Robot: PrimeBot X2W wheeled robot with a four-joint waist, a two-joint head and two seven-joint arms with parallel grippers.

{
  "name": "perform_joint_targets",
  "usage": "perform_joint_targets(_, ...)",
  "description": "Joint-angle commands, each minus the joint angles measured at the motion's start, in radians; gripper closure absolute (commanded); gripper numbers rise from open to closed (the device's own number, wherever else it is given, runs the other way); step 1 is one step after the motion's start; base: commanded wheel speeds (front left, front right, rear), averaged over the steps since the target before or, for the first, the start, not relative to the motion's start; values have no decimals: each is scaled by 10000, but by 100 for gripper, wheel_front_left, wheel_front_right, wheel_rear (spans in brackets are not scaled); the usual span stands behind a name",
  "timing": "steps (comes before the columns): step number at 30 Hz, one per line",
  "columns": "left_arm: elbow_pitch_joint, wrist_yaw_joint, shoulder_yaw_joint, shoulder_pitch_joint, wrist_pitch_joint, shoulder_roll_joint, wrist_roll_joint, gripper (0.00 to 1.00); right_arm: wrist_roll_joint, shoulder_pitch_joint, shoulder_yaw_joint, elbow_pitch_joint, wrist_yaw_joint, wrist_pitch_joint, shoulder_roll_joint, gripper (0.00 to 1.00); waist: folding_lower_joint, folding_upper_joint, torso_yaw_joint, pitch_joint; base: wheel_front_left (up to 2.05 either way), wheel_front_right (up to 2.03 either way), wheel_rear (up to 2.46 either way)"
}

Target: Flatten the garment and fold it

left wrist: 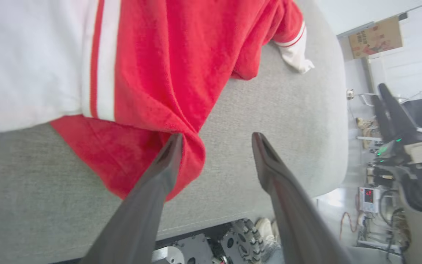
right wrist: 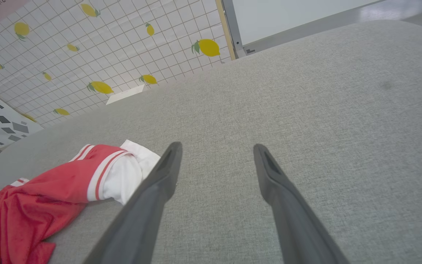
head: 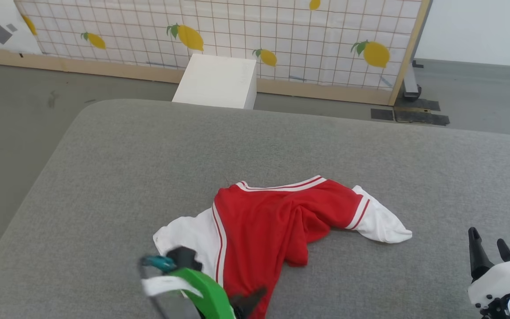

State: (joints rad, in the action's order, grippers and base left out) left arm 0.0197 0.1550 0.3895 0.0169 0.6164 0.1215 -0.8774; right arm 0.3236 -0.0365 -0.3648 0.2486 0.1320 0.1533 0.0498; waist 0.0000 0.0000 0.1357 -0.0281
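1. Grey woven fabric covered the broad padded surface (head: 126, 177), which had rounded corners. Beyond it a grey floor (head: 16, 115) ran to a white grid panel printed with lemons (head: 281, 31), and a white box (head: 217, 79) stood against that panel.
2. The garment (head: 272, 221) lay crumpled on the near middle of the surface. Its red body was bunched into folds, striped trim ran along its far edge, and its white sleeves (head: 381, 223) spread out to either side.
3. The left gripper (left wrist: 216, 141) (blurred in the head view) was at the garment's near edge, released, its jaws wide and grasping nothing. In the left wrist view one finger (left wrist: 161, 176) overlapped a red fold, though I could not tell whether it touched. The other finger was over bare grey fabric.
4. The right gripper (right wrist: 216, 150) was likewise released, jaws apart over bare surface to the right of the garment. In the right wrist view the nearer sleeve showed just beside one finger.
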Motion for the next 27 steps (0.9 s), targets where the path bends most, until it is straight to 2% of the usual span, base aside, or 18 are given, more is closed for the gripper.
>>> perform_joint_targets(1,-490,-236,-319,229,-206,-107,-491,0,-14,135,6,20,-13,-37,5,0,0,0,-29,-30,0,0,0)
perform_joint_targets(4,-1571,-681,-1208,364,-890,-212,-1264,0,9,180,-2,11,-13,-42,5,0,0,0,-4,-10,0,0,0)
perform_joint_targets(7,-2170,-876,-1989,318,-1886,9,-952,0,-4,150,72,-13,-13,23,5,0,0,0,35,58,0,0,0)
perform_joint_targets(11,-2032,-964,-2649,92,-4085,653,1152,0,-184,-85,323,-99,-13,501,5,0,0,0,68,271,0,0,0)
perform_joint_targets(14,-1436,-858,-2580,-49,-5881,990,3022,0,-676,-487,601,-146,-13,1445,5,0,0,0,50,531,0,0,0)
perform_joint_targets(18,-500,-605,-2361,-272,-7534,745,4131,0,-1765,-1214,831,-177,-13,2866,5,0,0,0,126,895,0,0,0)
perform_joint_targets(22,267,-421,-2045,-676,-8214,536,4777,0,-2577,-1916,1435,50,-13,4263,210,0,0,0,309,1327,0,0,0)
perform_joint_targets(27,667,-255,-1857,-1050,-8495,280,5112,0,-2875,-2620,2362,513,-13,5490,768,0,0,0,545,1838,0,0,0)
